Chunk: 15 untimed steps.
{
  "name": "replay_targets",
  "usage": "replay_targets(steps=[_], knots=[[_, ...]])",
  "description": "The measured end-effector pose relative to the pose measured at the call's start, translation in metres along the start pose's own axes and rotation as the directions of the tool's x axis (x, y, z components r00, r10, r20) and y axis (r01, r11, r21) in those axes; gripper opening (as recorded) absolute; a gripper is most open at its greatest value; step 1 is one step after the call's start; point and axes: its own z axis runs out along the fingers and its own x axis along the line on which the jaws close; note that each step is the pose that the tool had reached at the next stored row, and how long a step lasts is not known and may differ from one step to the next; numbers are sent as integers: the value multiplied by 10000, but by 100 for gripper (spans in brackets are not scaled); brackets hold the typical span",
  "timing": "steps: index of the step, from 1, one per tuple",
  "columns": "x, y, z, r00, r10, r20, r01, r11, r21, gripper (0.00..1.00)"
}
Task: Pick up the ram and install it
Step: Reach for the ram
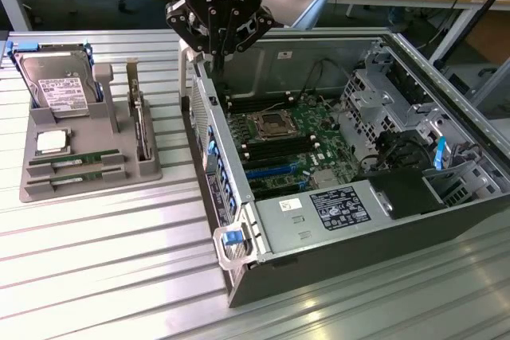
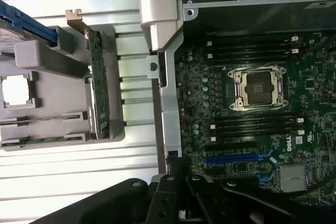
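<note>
The pincer [image 1: 217, 55] hung with its fingers together, nothing seen between them, over the computer case [image 1: 335, 252] wall facing the grey tray [image 1: 119, 182]. The ram [image 1: 76, 162] lay well apart from it, flat in that tray. Reaching it well would likely mean spreading the fingers first and squaring them across the stick's long edges. The wrist view laid out the memory slots [image 2: 257, 121] beneath the pincer; the exterior view gave its height above the case

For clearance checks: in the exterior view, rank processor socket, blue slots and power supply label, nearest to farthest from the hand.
1. Processor socket, mid-board, closest to the hand.
2. Blue slots, farther along the board.
3. Power supply label, nearest the camera.
</note>
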Motion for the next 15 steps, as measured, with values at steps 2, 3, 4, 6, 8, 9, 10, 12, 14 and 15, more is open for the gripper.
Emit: replay_targets(steps=[2,3,4,6,8,9,10,12,14,15], knots=[[24,-2,-1,10000,0,0,0,10000,0,11],[34,-2,-1,10000,1,0,-1,10000,0,11],[45,-3,-1,10000,0,0,0,10000,0,11],[62,-5,-2,10000,1,0,-1,10000,0,11],[78,-6,-2,10000,0,0,0,10000,0,11],[88,-6,-2,10000,0,0,0,10000,0,11],[95,-7,-2,10000,0,0,0,10000,0,11],[111,-8,-2,10000,0,0,0,10000,0,11],[121,-9,-3,10000,0,-1,0,10000,0,11],[127,-9,-3,10000,0,0,0,10000,0,11]])
